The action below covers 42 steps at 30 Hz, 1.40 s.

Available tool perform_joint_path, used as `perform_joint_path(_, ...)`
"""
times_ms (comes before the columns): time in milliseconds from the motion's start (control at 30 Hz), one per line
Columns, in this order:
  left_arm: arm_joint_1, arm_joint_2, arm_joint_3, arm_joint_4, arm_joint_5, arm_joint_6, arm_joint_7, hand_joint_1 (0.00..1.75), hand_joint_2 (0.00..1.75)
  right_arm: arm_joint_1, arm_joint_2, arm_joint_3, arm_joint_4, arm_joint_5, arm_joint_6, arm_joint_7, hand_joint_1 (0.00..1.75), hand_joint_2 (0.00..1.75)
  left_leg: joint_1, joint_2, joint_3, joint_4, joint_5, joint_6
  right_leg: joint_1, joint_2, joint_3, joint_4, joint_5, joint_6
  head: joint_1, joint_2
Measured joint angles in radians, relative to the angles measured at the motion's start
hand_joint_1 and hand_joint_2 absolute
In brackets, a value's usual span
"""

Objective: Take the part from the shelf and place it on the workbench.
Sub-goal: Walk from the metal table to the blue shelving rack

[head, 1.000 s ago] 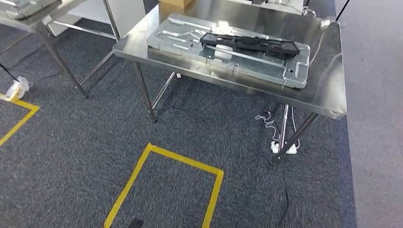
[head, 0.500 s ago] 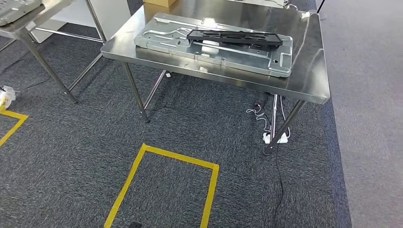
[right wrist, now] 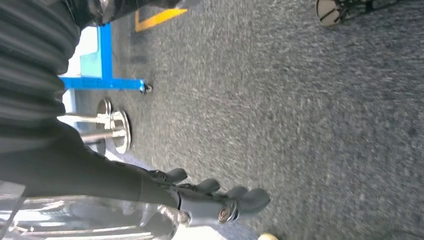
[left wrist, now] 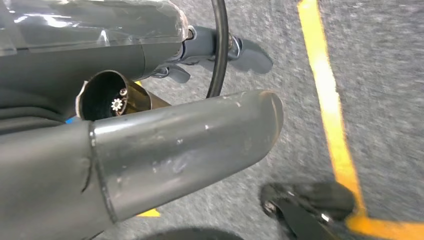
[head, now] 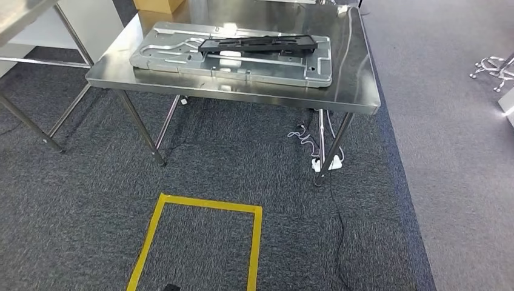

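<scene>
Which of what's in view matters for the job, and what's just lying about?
Job: steel workbench; grey metal plate on it; black part lying across the plate.
Lying about: yellow tape square on the carpet; power strip and cables under the bench; cardboard box on the back left corner of the bench.

The table (head: pixel 357 91) near the top of my head view is shiny smooth metal, and the big grey plate (head: pixel 182 57) on it is duller metal with a flat black part (head: pixel 257 42) on top that looks like matt plastic. The floor (head: pixel 73 200) is rough grey carpet with a square of smooth yellow tape (head: pixel 257 242) at the bottom. My left hand (left wrist: pixel 165 150) has a smooth grey thumb with small scratches.
</scene>
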Motion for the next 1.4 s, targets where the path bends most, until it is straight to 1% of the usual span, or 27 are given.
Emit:
perform_joint_path(33,-0.001,0.001,0.000,0.000,-0.002,0.001,0.001,0.00,0.00,0.002,0.000,-0.001,0.000,0.001,0.000,0.000,0.00,1.75,0.001,0.011,0.001,-0.004,0.005,0.007,-0.002,0.002,-0.003,-0.001,0.003,0.007,0.000,0.000)
perform_joint_path(100,-0.001,0.002,0.000,0.000,-0.002,0.005,0.001,0.00,0.00,0.005,0.001,-0.003,0.001,0.002,0.000,0.000,0.00,1.75,0.005,0.033,0.003,-0.016,0.017,0.023,-0.003,-0.031,-0.019,0.027,-0.018,0.017,0.001,0.000)
perform_joint_path(167,0.001,0.002,0.001,0.000,-0.003,0.008,0.001,0.00,0.00,0.003,0.002,-0.006,0.001,0.003,0.000,0.000,0.00,1.75,0.006,0.058,0.000,-0.022,0.023,0.031,-0.004,-0.078,-0.068,0.130,-0.081,0.026,0.004,0.000)
perform_joint_path(200,0.003,0.003,0.001,0.000,-0.003,0.010,0.001,0.00,0.00,0.002,0.002,-0.007,0.001,0.003,0.000,0.000,0.00,1.75,0.006,0.072,-0.003,-0.021,0.023,0.032,-0.006,-0.088,-0.099,0.196,-0.112,0.031,0.004,0.000)
perform_joint_path(233,0.005,0.003,0.001,0.000,-0.004,0.011,0.001,0.00,0.00,0.001,0.002,-0.008,0.001,0.004,0.000,-0.001,0.00,1.75,0.005,0.086,-0.005,-0.021,0.023,0.032,-0.008,-0.092,-0.121,0.247,-0.131,0.035,0.004,0.000)
perform_joint_path(267,0.006,0.003,0.002,0.000,-0.004,0.011,0.001,0.00,0.00,0.002,0.002,-0.009,0.001,0.004,-0.001,-0.001,0.00,1.75,0.005,0.100,-0.006,-0.021,0.023,0.032,-0.010,-0.094,-0.126,0.264,-0.129,0.038,0.004,0.000)
perform_joint_path(300,0.005,0.003,0.002,0.000,-0.005,0.011,0.001,0.00,0.00,0.003,0.002,-0.010,0.001,0.004,-0.001,-0.002,0.00,1.75,0.006,0.112,-0.005,-0.021,0.022,0.031,-0.012,-0.099,-0.109,0.241,-0.110,0.040,0.004,0.000)
perform_joint_path(400,0.004,0.003,0.002,0.000,-0.012,0.011,0.001,0.00,0.00,0.003,0.002,-0.012,0.001,0.004,-0.001,-0.004,0.00,1.75,0.003,0.145,0.002,-0.020,0.016,0.019,-0.009,-0.149,0.004,0.041,-0.028,0.031,0.004,0.000)
perform_joint_path(467,0.002,0.003,0.003,0.000,-0.015,0.011,0.001,0.00,0.00,0.001,0.002,-0.013,0.001,0.004,-0.001,-0.004,0.00,1.75,0.000,0.160,0.007,-0.020,0.012,0.006,-0.001,-0.167,0.031,-0.015,-0.017,0.017,0.003,0.000)
perform_joint_path(533,-0.002,0.003,0.003,0.000,-0.015,0.011,0.001,0.00,0.00,0.002,0.003,-0.014,0.002,0.004,-0.001,-0.004,0.00,1.75,-0.001,0.174,0.012,-0.023,0.011,-0.008,0.002,-0.148,0.029,-0.018,-0.014,0.003,0.003,0.000)
perform_joint_path(600,-0.004,0.004,0.003,0.000,-0.016,0.011,0.002,0.00,0.00,0.002,0.003,-0.015,0.002,0.004,-0.002,-0.004,0.00,1.75,0.003,0.152,0.007,-0.002,-0.011,-0.018,-0.002,-0.129,0.032,-0.030,-0.006,-0.013,0.002,0.000)
perform_joint_path(633,-0.004,0.004,0.003,0.000,-0.017,0.011,0.002,0.00,0.00,0.001,0.004,-0.016,0.002,0.004,-0.003,-0.004,0.00,1.75,0.006,0.128,-0.010,0.037,-0.037,-0.020,-0.005,-0.119,0.033,-0.036,-0.002,-0.021,0.001,0.000)
perform_joint_path(700,-0.001,0.004,0.003,0.000,-0.018,0.011,0.002,0.00,0.00,0.000,0.004,-0.018,0.002,0.003,-0.004,-0.004,0.00,1.75,0.008,0.084,-0.068,0.165,-0.103,-0.022,-0.003,-0.097,0.030,-0.037,0.001,-0.028,0.001,0.000)
perform_joint_path(733,0.001,0.004,0.003,0.000,-0.019,0.011,0.003,0.00,0.00,-0.001,0.004,-0.020,0.002,0.003,-0.005,-0.004,0.00,1.75,0.008,0.076,-0.097,0.224,-0.122,-0.023,-0.001,-0.082,0.029,-0.036,0.002,-0.029,0.001,0.000)
perform_joint_path(767,0.003,0.004,0.003,0.000,-0.021,0.011,0.003,0.00,0.00,0.000,0.004,-0.022,0.002,0.003,-0.006,-0.004,0.00,1.75,0.008,0.072,-0.113,0.254,-0.123,-0.022,0.001,-0.068,0.028,-0.034,0.002,-0.030,0.001,0.000)
perform_joint_path(800,0.005,0.004,0.003,0.000,-0.022,0.010,0.003,0.00,0.00,0.000,0.004,-0.025,0.002,0.003,-0.006,-0.004,0.00,1.75,0.008,0.069,-0.111,0.243,-0.102,-0.021,0.003,-0.053,0.028,-0.031,0.002,-0.030,0.001,0.000)
perform_joint_path(833,0.005,0.004,0.003,0.000,-0.023,0.010,0.003,0.00,0.00,0.000,0.004,-0.027,0.002,0.002,-0.006,-0.004,0.00,1.75,0.008,0.064,-0.092,0.196,-0.064,-0.018,0.004,-0.037,0.028,-0.028,0.001,-0.029,0.001,0.000)
perform_joint_path(900,0.005,0.005,0.003,0.000,-0.024,0.010,0.002,0.00,0.00,0.000,0.004,-0.030,0.002,0.002,-0.006,-0.004,0.00,1.75,0.008,0.024,-0.039,0.064,0.000,-0.008,0.006,-0.010,0.025,-0.018,-0.002,-0.025,0.001,0.000)
perform_joint_path(967,0.003,0.006,0.003,0.000,-0.027,0.010,0.002,0.00,0.00,-0.001,0.004,-0.032,0.002,0.002,-0.007,-0.004,0.00,1.75,0.005,-0.008,-0.014,0.000,0.017,-0.001,0.004,0.012,0.016,-0.011,-0.002,-0.015,0.001,0.000)
perform_joint_path(1067,-0.001,0.005,0.003,0.000,-0.033,0.009,0.002,0.00,0.00,0.005,0.002,-0.036,0.002,0.002,-0.013,-0.004,0.00,1.75,0.004,0.014,-0.008,-0.011,0.022,0.012,0.000,0.032,0.008,-0.011,0.001,0.005,0.001,0.000)
perform_joint_path(1133,-0.002,0.004,0.004,0.000,-0.035,0.009,0.001,0.00,0.00,0.006,0.000,-0.039,0.002,0.002,-0.019,-0.004,0.00,1.75,0.010,0.039,-0.004,-0.025,0.033,0.026,0.002,-0.010,-0.015,0.035,-0.029,0.014,0.005,0.000)
perform_joint_path(1200,0.000,0.003,0.004,0.000,-0.036,0.007,0.001,0.00,0.00,0.003,-0.001,-0.040,0.002,0.002,-0.022,-0.004,0.00,1.75,0.010,0.067,-0.004,-0.030,0.036,0.032,0.001,-0.069,-0.072,0.149,-0.092,0.023,0.009,0.000)
perform_joint_path(1233,0.002,0.002,0.004,0.000,-0.036,0.006,0.002,0.00,0.00,0.002,-0.001,-0.041,0.002,0.002,-0.023,-0.004,0.00,1.75,0.009,0.081,-0.005,-0.030,0.035,0.032,-0.002,-0.083,-0.102,0.210,-0.117,0.028,0.009,0.000)
perform_joint_path(1267,0.003,0.002,0.004,0.000,-0.037,0.006,0.002,0.00,0.00,0.001,-0.001,-0.041,0.002,0.002,-0.024,-0.004,0.00,1.75,0.009,0.096,-0.005,-0.030,0.034,0.032,-0.006,-0.090,-0.121,0.248,-0.126,0.032,0.009,0.000)
perform_joint_path(1300,0.004,0.002,0.004,0.000,-0.039,0.004,0.002,0.00,0.00,0.002,-0.002,-0.043,0.002,0.001,-0.026,-0.004,0.00,1.75,0.009,0.110,-0.004,-0.030,0.032,0.030,-0.009,-0.096,-0.122,0.251,-0.117,0.036,0.009,0.000)
perform_joint_path(1333,0.003,0.002,0.004,0.000,-0.042,0.003,0.003,0.00,0.00,0.003,-0.003,-0.044,0.002,0.001,-0.028,-0.004,0.00,1.75,0.010,0.122,-0.002,-0.030,0.030,0.028,-0.012,-0.104,-0.101,0.214,-0.089,0.038,0.009,0.000)
perform_joint_path(1400,0.002,0.002,0.004,0.000,-0.050,0.002,0.010,0.00,0.00,0.004,-0.005,-0.048,0.002,0.002,-0.034,-0.007,0.00,1.75,0.009,0.143,0.006,-0.029,0.024,0.018,-0.013,-0.150,-0.025,0.075,-0.027,0.035,0.009,0.000)
